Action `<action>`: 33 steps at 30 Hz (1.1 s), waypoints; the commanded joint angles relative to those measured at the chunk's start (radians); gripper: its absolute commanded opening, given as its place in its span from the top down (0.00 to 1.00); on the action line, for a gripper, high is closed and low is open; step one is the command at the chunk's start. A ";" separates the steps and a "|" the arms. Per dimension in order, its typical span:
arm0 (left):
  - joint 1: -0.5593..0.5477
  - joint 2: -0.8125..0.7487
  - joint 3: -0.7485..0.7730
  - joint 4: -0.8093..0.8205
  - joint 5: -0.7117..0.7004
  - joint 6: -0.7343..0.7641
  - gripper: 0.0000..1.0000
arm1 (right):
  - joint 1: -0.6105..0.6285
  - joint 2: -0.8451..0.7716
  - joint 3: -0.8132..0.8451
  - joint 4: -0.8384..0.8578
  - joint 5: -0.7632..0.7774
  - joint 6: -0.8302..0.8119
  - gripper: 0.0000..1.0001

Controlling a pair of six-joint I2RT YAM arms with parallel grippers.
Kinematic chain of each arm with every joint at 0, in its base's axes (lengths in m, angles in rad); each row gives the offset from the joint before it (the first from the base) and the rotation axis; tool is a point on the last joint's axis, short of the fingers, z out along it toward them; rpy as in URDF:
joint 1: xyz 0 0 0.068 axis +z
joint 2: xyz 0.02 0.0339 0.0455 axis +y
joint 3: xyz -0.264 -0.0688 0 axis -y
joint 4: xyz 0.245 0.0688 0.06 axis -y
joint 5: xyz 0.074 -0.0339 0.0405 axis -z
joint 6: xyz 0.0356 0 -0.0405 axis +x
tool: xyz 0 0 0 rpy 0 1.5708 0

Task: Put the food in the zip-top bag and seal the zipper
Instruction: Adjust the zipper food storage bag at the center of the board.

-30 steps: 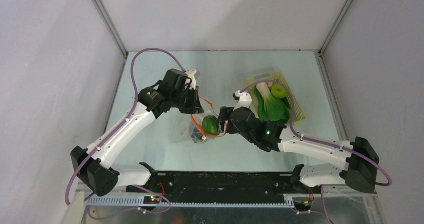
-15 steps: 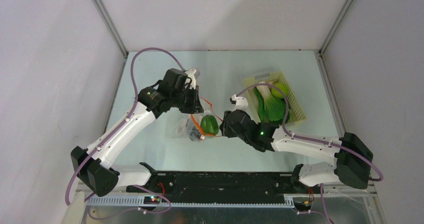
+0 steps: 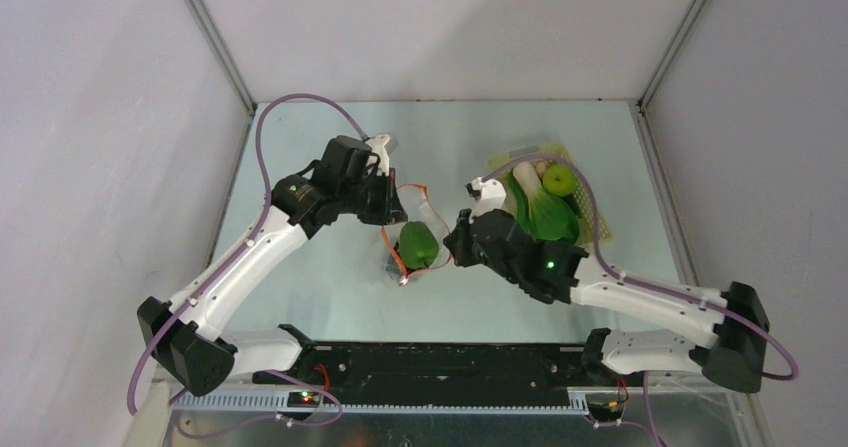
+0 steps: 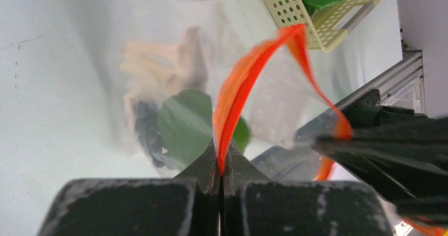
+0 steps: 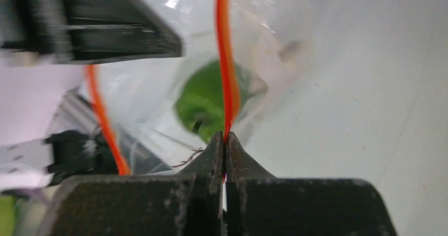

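Just clamped right hand, spread a moment ago, onto the zipper; kept left hand pinching its far side, probably stretching the mouth for more food.

Both arms reach inward, elbows out — left hand and right hand pinched tight, near one another.

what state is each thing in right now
left gripper, shut on zipper
right gripper, shut on zipper
zipper, unsealed, sides apart
zip-top bag, mouth open, green pepper inside
basket, holding bok choy and green apple
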 commanded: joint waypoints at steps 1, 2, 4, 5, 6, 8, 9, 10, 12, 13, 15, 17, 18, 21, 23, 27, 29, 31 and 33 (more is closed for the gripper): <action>0.007 -0.025 0.000 0.020 0.002 -0.006 1.00 | 0.020 -0.110 0.073 0.051 -0.096 -0.069 1.00; 0.007 -0.024 0.000 0.021 -0.001 -0.007 1.00 | 0.023 -0.125 0.091 0.043 -0.099 -0.077 1.00; 0.007 -0.025 0.000 0.019 -0.010 -0.007 1.00 | 0.025 -0.143 0.115 0.026 -0.094 -0.089 1.00; 0.007 -0.025 0.001 0.117 -0.019 -0.008 1.00 | 0.026 -0.147 0.122 0.021 -0.093 -0.093 1.00; 0.006 -0.025 0.002 0.039 -0.025 -0.006 1.00 | 0.024 -0.155 0.137 0.008 -0.092 -0.103 1.00; 0.006 -0.026 0.006 0.008 -0.048 -0.003 1.00 | 0.024 -0.164 0.159 -0.013 -0.086 -0.111 1.00; 0.025 -0.029 0.009 0.004 -0.063 -0.003 1.00 | 0.022 -0.167 0.163 -0.020 -0.085 -0.118 1.00; 0.012 -0.031 0.010 -0.001 -0.071 -0.002 1.00 | 0.018 -0.174 0.170 -0.037 -0.075 -0.125 1.00; 0.008 -0.037 0.012 -0.006 -0.094 0.000 1.00 | -0.005 -0.188 0.172 -0.078 -0.043 -0.115 1.00; 0.008 -0.041 0.012 -0.007 -0.105 0.001 1.00 | -0.017 -0.194 0.171 -0.095 -0.035 -0.107 1.00; 0.009 -0.046 0.012 -0.007 -0.108 0.003 1.00 | -0.085 -0.194 0.165 -0.168 -0.042 -0.068 1.00; 0.011 -0.046 0.013 -0.006 -0.105 0.003 1.00 | -0.139 -0.190 0.142 -0.192 -0.097 -0.021 1.00; 0.012 -0.043 0.011 -0.005 -0.103 0.002 1.00 | -0.155 -0.188 0.130 -0.191 -0.131 -0.012 1.00; 0.012 -0.034 0.012 -0.006 -0.095 0.002 1.00 | -0.220 -0.168 0.068 -0.169 -0.184 0.020 1.00; 0.013 -0.028 0.011 -0.005 -0.085 0.002 1.00 | -0.244 -0.153 0.037 -0.148 -0.204 0.037 0.99; 0.015 -0.021 0.013 -0.005 -0.076 0.003 1.00 | -0.263 -0.130 -0.007 -0.082 -0.220 0.042 0.96; 0.016 -0.021 0.013 -0.006 -0.073 0.002 1.00 | -0.271 -0.117 -0.009 -0.059 -0.243 0.044 0.95; 0.016 -0.022 0.012 -0.006 -0.074 0.002 1.00 | -0.275 -0.111 -0.008 -0.031 -0.270 0.037 0.87; 0.017 -0.022 0.011 -0.007 -0.074 0.000 1.00 | -0.281 -0.114 -0.008 -0.004 -0.307 0.020 0.71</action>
